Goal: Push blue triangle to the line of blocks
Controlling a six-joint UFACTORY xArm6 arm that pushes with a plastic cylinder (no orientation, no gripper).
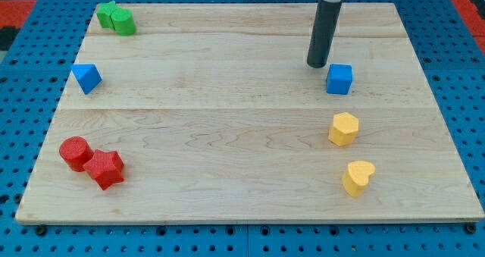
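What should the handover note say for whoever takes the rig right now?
Tip: my tip is down on the board at the view's upper right, just left of and slightly above the blue cube. Whether they touch cannot be told.
Job's things: the blue triangle sits near the view's left edge. The line of blocks runs down the view's right: blue cube, yellow hexagon, yellow heart.
Done: nothing visible yet; the triangle is far from the line.
Left: bring my tip round to the triangle's left side, then push it across the board to the line.
Others: green blocks top left, red blocks bottom left.

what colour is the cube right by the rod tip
Blue: the blue cube beside my tip, in the camera view.
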